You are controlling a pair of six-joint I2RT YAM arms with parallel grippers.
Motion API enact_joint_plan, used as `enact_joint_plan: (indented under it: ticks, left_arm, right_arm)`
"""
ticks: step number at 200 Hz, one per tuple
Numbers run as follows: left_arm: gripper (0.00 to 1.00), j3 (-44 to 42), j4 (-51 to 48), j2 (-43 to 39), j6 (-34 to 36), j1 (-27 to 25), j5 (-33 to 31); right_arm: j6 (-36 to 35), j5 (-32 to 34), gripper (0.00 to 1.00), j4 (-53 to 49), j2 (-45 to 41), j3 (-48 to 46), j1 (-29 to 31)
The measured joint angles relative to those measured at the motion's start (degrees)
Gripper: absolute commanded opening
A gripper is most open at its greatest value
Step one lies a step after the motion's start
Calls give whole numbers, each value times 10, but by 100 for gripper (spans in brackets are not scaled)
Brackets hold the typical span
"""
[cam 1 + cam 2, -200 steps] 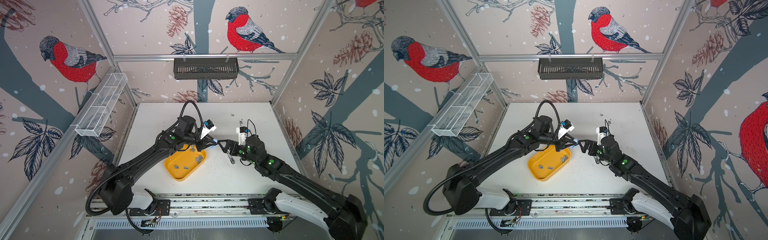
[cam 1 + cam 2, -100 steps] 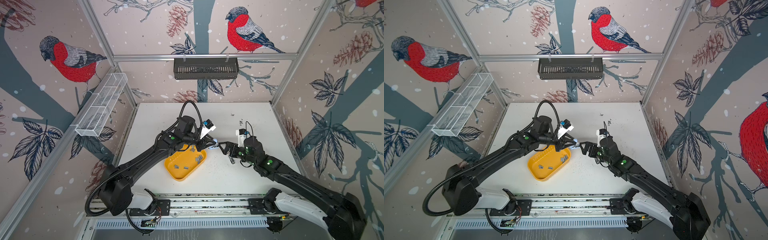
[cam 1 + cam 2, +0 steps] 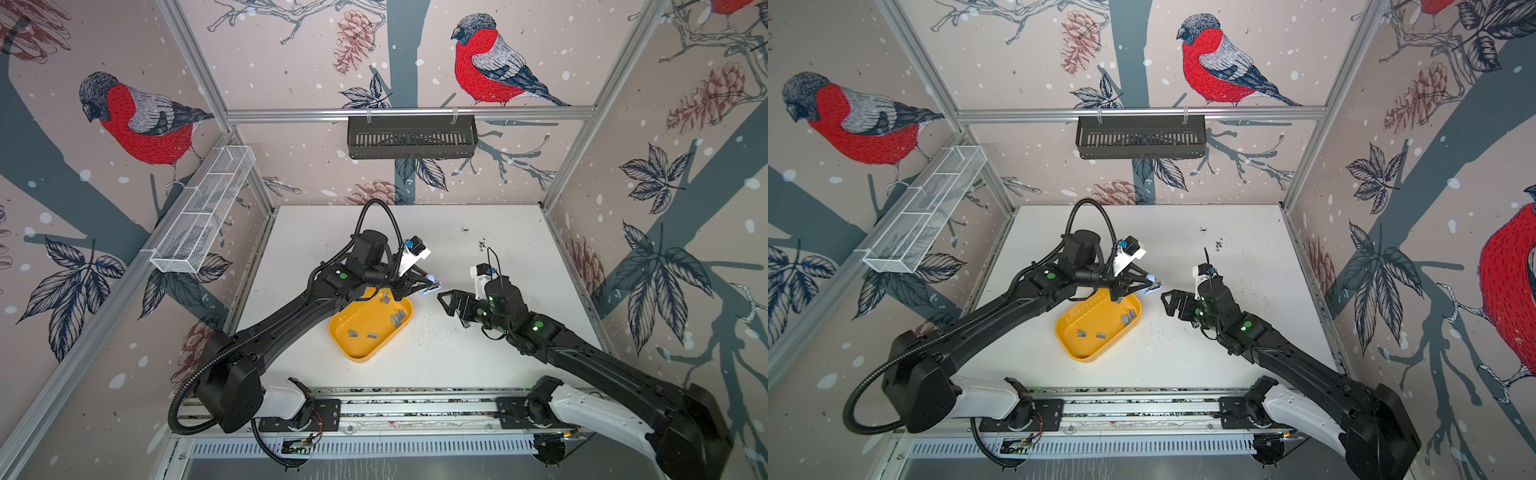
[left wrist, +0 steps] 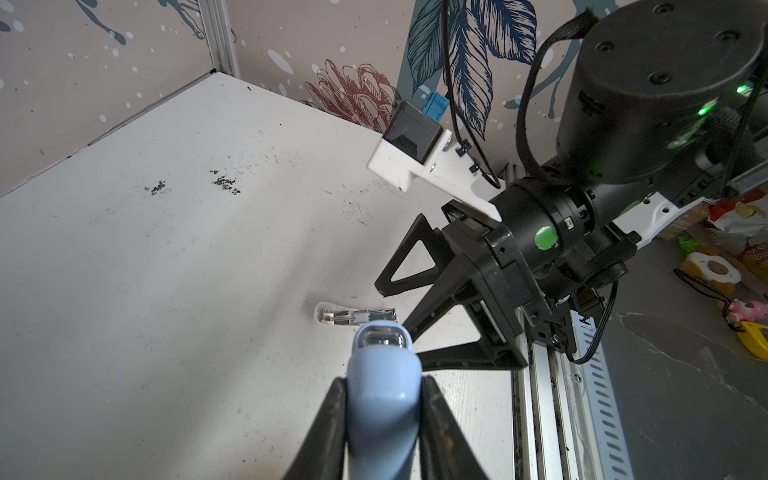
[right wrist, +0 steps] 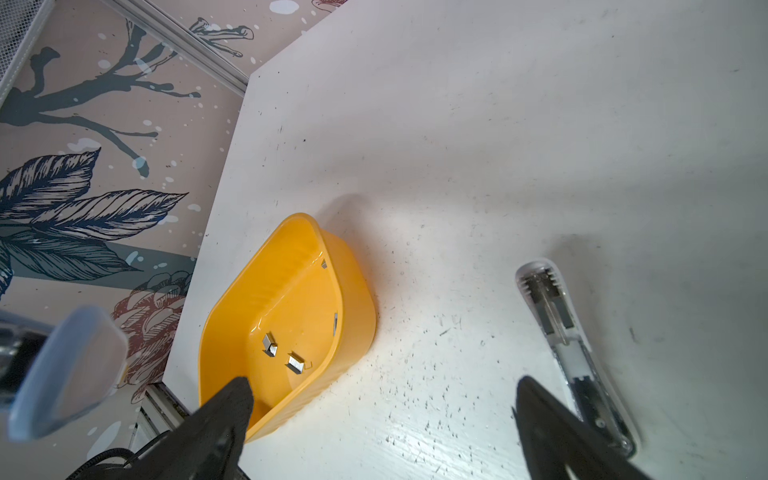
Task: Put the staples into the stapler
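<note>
Pale-blue plastic stapler body [image 4: 380, 415] clamped in left hand [image 4: 382, 380]. Right hand [image 5: 384, 386] spread wide, holding nothing. Short grey metal staple strips [image 5: 296, 362] loose in yellow plastic tray [image 5: 357, 316], near both hands, on white worktop [image 5: 457, 124].

I get 2 top views from high over the front rail [image 3: 415, 409], both looking steeply down on the whole table [image 3: 478, 357]. The left wrist camera looks close across it toward the right arm [image 4: 623, 104]; the right wrist camera faces the tray [image 5: 357, 316]. Both wrist views catch the stapler [image 4: 380, 395].
</note>
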Motion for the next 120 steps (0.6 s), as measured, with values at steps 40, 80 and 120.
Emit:
enact_joint_plan:
  ticks: [40,80,120]
  left_arm:
    - [16,0,0,0,0,0,2]
    - [16,0,0,0,0,0,2]
    - [15,0,0,1,0,0,4]
  right_arm:
    - [-17,-1,100,-10,-52,6,-9]
    - [-28,-33,100,-4,-87,18,-29]
    - [-14,-83,100,27,-76,22,-42]
